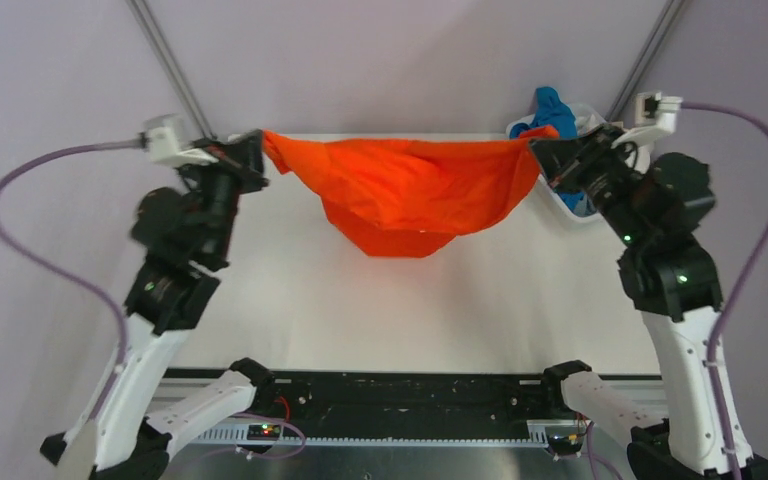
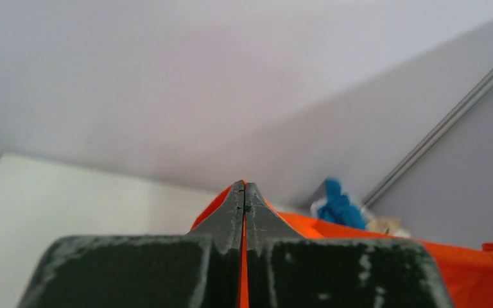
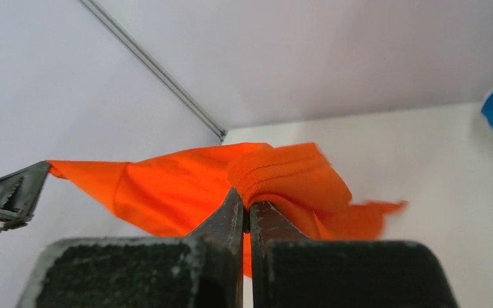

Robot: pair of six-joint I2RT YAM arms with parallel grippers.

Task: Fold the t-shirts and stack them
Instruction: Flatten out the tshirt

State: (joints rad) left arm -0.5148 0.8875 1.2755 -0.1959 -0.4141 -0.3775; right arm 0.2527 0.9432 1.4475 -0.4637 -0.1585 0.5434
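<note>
Left pincer (image 1: 257,150), right pincer (image 1: 540,150) clamped on the orange t-shirt (image 1: 400,190), strung up centre; seemingly nothing folded yet, blue t-shirt (image 1: 552,112) sits upper right.

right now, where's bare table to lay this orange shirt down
The table is bare across its whole middle, from under the hanging orange t-shirt to the near edge. Crowded only at the far right corner: the basket holding a blue t-shirt.

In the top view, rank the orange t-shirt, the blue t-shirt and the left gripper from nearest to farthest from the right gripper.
1. orange t-shirt: held by the right gripper, stretching left.
2. blue t-shirt: just beyond, in the basket.
3. left gripper: far left.
</note>
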